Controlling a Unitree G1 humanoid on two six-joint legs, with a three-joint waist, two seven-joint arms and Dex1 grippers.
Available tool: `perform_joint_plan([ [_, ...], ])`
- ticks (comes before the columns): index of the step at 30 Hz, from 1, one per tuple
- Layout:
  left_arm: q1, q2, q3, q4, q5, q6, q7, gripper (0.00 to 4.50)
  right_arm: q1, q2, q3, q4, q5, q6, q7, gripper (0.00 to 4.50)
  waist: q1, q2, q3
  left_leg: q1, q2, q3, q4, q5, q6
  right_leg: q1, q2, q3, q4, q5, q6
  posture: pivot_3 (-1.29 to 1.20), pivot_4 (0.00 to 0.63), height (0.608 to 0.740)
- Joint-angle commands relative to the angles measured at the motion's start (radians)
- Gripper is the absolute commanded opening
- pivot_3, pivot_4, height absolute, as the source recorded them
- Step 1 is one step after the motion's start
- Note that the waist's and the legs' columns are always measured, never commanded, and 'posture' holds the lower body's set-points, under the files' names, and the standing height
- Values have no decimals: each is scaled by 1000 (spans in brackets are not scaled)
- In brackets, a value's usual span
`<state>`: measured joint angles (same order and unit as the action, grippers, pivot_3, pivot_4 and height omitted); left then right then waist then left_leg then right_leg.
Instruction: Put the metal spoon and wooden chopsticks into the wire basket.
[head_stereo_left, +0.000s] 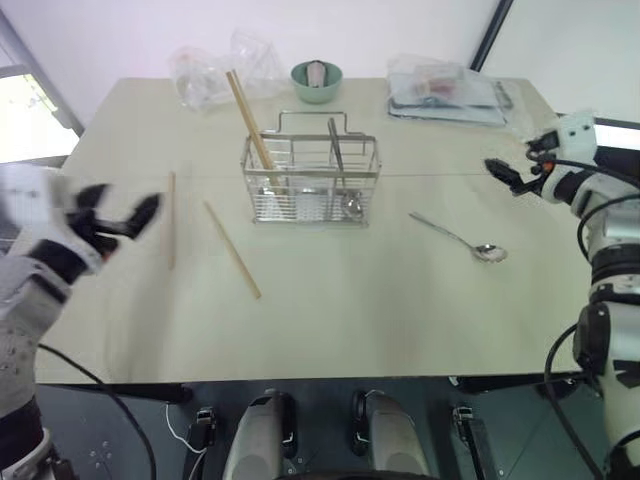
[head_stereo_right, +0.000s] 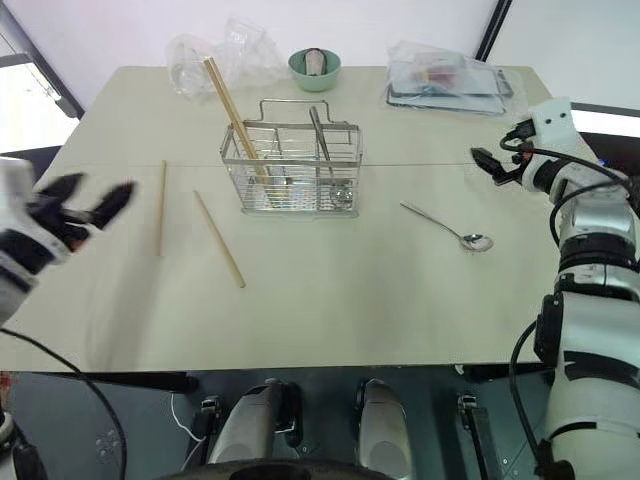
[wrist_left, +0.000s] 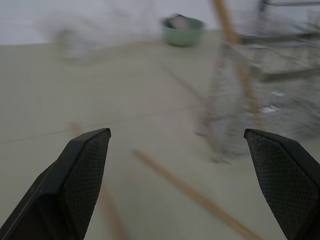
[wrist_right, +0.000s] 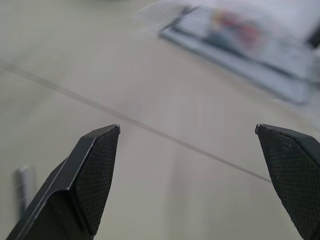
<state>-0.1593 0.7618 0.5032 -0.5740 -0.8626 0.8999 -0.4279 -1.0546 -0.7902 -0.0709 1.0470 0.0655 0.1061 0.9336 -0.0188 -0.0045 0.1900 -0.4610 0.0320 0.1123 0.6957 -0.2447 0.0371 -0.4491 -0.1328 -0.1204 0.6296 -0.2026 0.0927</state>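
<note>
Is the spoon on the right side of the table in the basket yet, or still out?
Out. The spoon lies flat on the table, right of the basket, touching neither it nor a tool.

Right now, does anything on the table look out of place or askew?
Yes. Two wooden chopsticks lie loose left of the wire basket, and a metal spoon lies to its right. Nothing looks spilled or damaged.

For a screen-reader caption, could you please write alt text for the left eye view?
A wire basket holding two wooden chopsticks and a metal spoon stands mid-table; two chopsticks and a metal spoon lie on the table. Both grippers, left and right, hang open and empty.
</note>
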Motion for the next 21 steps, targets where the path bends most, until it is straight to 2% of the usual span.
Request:
perform_joint_plan([
  [1,-13,34,-33,-56,-90,27,-66,4500,-45,-29,54,-8,-22,36,187,4451,1,1,0,0,0,0,0,0,0,0,0,0,0,0,0,0,150,707],
  [5,-23,102,-183,-88,-76,42,-150,4500,-39,-24,144,-5,-67,81,387,4451,4,1,0,0,0,0,0,1,-1,0,0,0,0,0,0,0,150,707],
  [8,-46,113,-227,-79,-73,31,-165,4500,-18,-17,178,4,-91,93,435,4451,5,2,1,0,-1,0,0,1,-1,0,0,0,0,0,0,0,150,707],
  [21,-161,168,-227,-71,-174,72,-210,4500,44,68,190,105,-152,65,300,4451,1,1,1,1,0,0,0,2,-3,1,1,0,1,0,0,0,150,707],
])
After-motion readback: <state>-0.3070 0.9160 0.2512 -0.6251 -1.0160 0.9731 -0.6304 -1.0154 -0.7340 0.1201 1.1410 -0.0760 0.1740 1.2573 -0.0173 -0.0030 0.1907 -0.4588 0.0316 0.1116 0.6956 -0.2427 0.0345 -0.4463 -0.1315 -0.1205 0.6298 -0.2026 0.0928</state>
